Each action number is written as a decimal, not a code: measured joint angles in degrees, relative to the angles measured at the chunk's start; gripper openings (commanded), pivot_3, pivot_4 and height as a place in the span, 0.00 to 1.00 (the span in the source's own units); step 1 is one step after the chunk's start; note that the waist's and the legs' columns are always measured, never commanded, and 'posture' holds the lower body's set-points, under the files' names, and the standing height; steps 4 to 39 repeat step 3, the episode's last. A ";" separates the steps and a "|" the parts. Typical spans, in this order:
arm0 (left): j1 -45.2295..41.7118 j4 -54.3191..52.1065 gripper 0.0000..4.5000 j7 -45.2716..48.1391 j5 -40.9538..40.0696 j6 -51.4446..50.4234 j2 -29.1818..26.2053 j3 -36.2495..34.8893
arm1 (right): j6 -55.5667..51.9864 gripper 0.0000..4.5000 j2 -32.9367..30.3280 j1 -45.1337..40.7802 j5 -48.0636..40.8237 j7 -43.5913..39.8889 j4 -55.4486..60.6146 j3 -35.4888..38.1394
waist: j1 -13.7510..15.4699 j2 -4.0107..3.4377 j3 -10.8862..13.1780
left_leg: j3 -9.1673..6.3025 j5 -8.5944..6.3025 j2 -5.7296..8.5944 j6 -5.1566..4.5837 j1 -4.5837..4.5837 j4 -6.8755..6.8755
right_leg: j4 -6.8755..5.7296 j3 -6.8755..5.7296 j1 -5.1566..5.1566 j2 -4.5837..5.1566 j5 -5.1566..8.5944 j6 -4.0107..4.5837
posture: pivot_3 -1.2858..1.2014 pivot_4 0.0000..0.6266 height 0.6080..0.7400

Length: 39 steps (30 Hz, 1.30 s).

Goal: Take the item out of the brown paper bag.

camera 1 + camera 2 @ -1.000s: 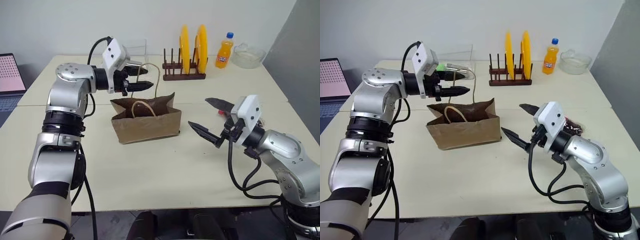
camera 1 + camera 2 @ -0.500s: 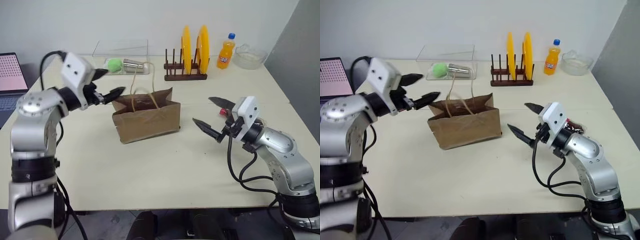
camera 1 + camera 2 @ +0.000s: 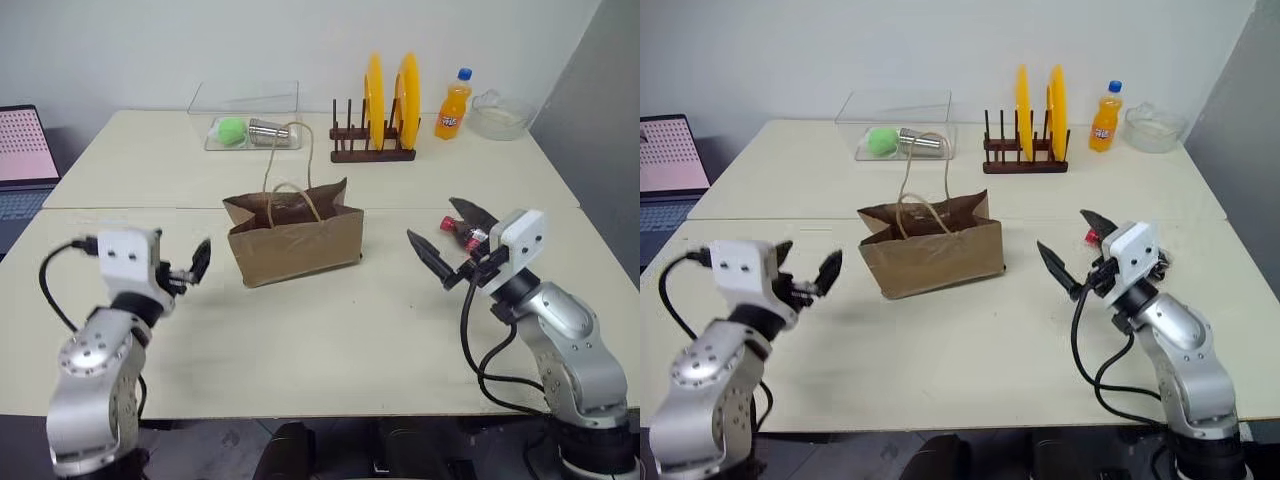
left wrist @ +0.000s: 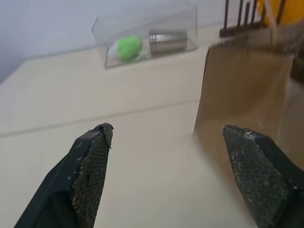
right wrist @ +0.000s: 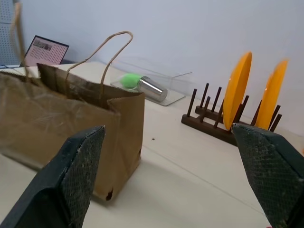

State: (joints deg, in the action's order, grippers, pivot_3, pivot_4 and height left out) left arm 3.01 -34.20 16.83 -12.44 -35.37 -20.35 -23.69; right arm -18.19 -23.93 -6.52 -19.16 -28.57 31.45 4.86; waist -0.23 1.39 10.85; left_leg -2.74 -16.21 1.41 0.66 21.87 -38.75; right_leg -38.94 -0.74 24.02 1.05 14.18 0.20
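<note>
table (image 3: 330, 340) bare in front | bag (image 3: 296, 243) mid | both hands apart, beside it

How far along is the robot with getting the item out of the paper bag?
Done: the small red-capped bottle already lies on the table, outside the brown paper bag and just behind the right gripper. In hand: nothing; the right gripper and the left gripper both hover with fingers open and empty. Left: apparently nothing, though the bag's inside is hidden.
</note>
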 measured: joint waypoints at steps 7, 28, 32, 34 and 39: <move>4.36 -2.07 0.87 -1.23 0.89 3.14 1.34 0.10 | 0.00 1.00 0.05 2.58 0.15 0.24 1.55 -0.68 | 0.12 0.03 -0.02 | 0.02 0.00 0.00 -0.01 -0.03 -0.01 | 0.03 0.01 -0.04 0.00 0.01 -0.02 | 0.52 0.24 1.00; 4.36 -2.07 0.87 -1.23 0.89 3.14 1.34 0.10 | 0.00 1.00 0.05 2.58 0.15 0.24 1.55 -0.68 | 0.12 0.03 -0.02 | 0.02 0.00 0.00 -0.01 -0.03 -0.01 | 0.03 0.01 -0.04 0.00 0.01 -0.02 | 0.52 0.24 1.00; 4.36 -2.07 0.87 -1.23 0.89 3.14 1.34 0.10 | 0.00 1.00 0.05 2.58 0.15 0.24 1.55 -0.68 | 0.12 0.03 -0.02 | 0.02 0.00 0.00 -0.01 -0.03 -0.01 | 0.03 0.01 -0.04 0.00 0.01 -0.02 | 0.52 0.24 1.00; 4.36 -2.07 0.87 -1.23 0.89 3.14 1.34 0.10 | 0.00 1.00 0.05 2.58 0.15 0.24 1.55 -0.68 | 0.12 0.03 -0.02 | 0.02 0.00 0.00 -0.01 -0.03 -0.01 | 0.03 0.01 -0.04 0.00 0.01 -0.02 | 0.52 0.24 1.00; 4.36 -2.07 0.87 -1.23 0.89 3.14 1.34 0.10 | 0.00 1.00 0.05 2.58 0.15 0.24 1.55 -0.68 | 0.12 0.03 -0.02 | 0.02 0.00 0.00 -0.01 -0.03 -0.01 | 0.03 0.01 -0.04 0.00 0.01 -0.02 | 0.52 0.24 1.00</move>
